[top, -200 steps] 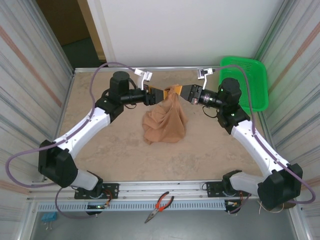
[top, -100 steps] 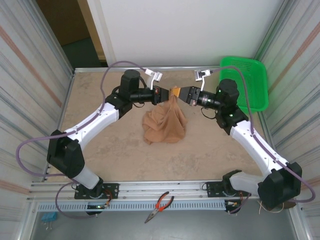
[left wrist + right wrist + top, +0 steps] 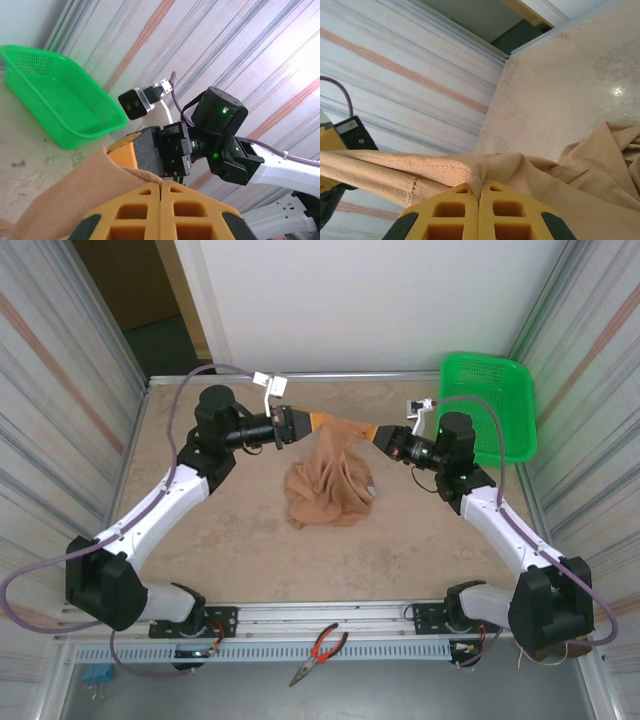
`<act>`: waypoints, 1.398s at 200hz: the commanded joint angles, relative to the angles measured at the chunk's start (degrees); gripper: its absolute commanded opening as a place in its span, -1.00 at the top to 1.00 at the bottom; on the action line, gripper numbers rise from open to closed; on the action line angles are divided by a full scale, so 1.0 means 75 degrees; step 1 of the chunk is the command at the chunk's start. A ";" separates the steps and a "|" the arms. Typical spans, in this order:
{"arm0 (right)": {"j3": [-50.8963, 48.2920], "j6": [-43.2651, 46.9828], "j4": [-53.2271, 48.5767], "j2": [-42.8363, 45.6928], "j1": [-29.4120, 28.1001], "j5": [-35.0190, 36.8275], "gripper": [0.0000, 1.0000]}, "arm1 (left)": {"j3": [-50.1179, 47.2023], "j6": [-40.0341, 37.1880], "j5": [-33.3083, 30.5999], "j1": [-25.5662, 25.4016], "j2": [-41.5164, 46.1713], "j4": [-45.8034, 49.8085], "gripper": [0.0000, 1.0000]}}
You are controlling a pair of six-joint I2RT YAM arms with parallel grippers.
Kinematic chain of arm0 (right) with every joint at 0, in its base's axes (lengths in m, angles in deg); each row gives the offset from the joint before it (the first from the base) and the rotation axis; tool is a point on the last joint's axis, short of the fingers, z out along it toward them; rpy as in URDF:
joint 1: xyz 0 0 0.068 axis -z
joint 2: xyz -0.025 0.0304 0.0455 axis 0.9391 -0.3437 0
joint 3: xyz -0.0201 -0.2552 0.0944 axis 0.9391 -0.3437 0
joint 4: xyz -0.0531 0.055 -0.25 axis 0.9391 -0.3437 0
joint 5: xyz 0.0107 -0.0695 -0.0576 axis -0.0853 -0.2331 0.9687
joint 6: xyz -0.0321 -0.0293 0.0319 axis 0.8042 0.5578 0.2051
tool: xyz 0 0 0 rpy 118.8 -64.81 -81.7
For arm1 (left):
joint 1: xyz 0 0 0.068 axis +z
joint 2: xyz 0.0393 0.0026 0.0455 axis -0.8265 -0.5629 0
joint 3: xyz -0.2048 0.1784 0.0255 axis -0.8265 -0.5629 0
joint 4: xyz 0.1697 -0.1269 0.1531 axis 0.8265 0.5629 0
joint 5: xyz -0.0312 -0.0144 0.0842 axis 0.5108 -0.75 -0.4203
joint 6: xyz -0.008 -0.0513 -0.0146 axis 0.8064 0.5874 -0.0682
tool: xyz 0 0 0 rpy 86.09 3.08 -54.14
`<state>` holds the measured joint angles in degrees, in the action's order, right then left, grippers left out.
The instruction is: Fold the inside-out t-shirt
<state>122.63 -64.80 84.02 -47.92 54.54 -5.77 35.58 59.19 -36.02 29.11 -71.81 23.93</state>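
The tan inside-out t-shirt (image 3: 328,485) hangs above the middle of the table, its lower part bunched on the surface. A stretched hem runs between the two grippers. My left gripper (image 3: 306,423) is shut on the shirt's left end, the cloth (image 3: 75,195) pinched between its yellow pads (image 3: 161,186). My right gripper (image 3: 378,435) is shut on the right end, with the fabric (image 3: 470,170) caught at its fingertips (image 3: 479,192). Both grippers are raised over the back half of the table, a short span apart.
A green plastic basket (image 3: 500,405) stands at the back right corner, behind the right arm. Red-handled pliers (image 3: 320,652) lie on the rail in front of the table. Striped walls close both sides.
The left gripper closed on the shirt and pulled leftward; the two grippers moved apart. The hem between them is now drawn into a taut band.
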 commanded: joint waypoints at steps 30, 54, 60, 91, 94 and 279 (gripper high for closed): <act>0.0523 0.0891 -0.1552 0.0783 -0.0056 0.0881 -0.22 | -0.0134 0.0070 0.0444 0.0228 0.0067 -0.0577 1.00; 0.0814 0.1328 -0.2141 0.0967 -0.0170 0.0992 -0.36 | -0.0094 0.0148 0.0585 0.0235 -0.0061 -0.0664 1.00; 0.0864 0.1401 -0.2172 0.0927 -0.0230 0.0964 -0.38 | -0.0073 0.0152 0.0595 0.0240 -0.0078 -0.0670 1.00; 0.1284 0.1834 -0.2140 0.0375 -0.1013 0.1073 -0.51 | 0.0081 0.0259 0.0564 0.0235 -0.0103 -0.0712 1.00; 0.1329 0.1867 -0.2110 0.0303 -0.1107 0.1108 -0.52 | 0.0104 0.0277 0.0548 0.0235 -0.0103 -0.0705 1.00; 0.5817 0.1998 -0.3137 -0.0056 -0.1344 0.2863 1.00 | -0.1548 -0.2632 -0.4563 -0.1128 0.1199 0.2161 -0.51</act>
<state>163.55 -50.96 61.90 -48.33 45.34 13.61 24.80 46.71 -59.04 25.24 -62.04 38.50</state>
